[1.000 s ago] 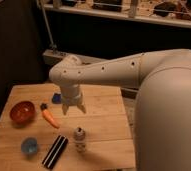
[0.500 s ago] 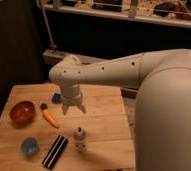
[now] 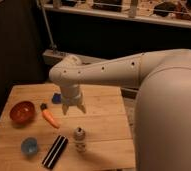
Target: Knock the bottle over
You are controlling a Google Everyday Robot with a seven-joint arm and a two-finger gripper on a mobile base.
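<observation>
The bottle (image 3: pixel 79 138) is small, stubby and whitish with a rounded grey-tan cap and dark marks low on its body. It stands upright on the wooden table (image 3: pixel 101 125), near the front. My gripper (image 3: pixel 73 109) hangs at the end of the white arm, above and a little behind the bottle, apart from it. Its two fingers point down with a visible gap and nothing between them.
An orange carrot (image 3: pixel 50 117) lies left of the gripper. A red-brown bowl (image 3: pixel 22 112) sits at the left, a small blue bowl (image 3: pixel 29 146) at the front left, and a black-and-white striped bar (image 3: pixel 55 151) beside the bottle. A blue object (image 3: pixel 56 98) lies behind the gripper.
</observation>
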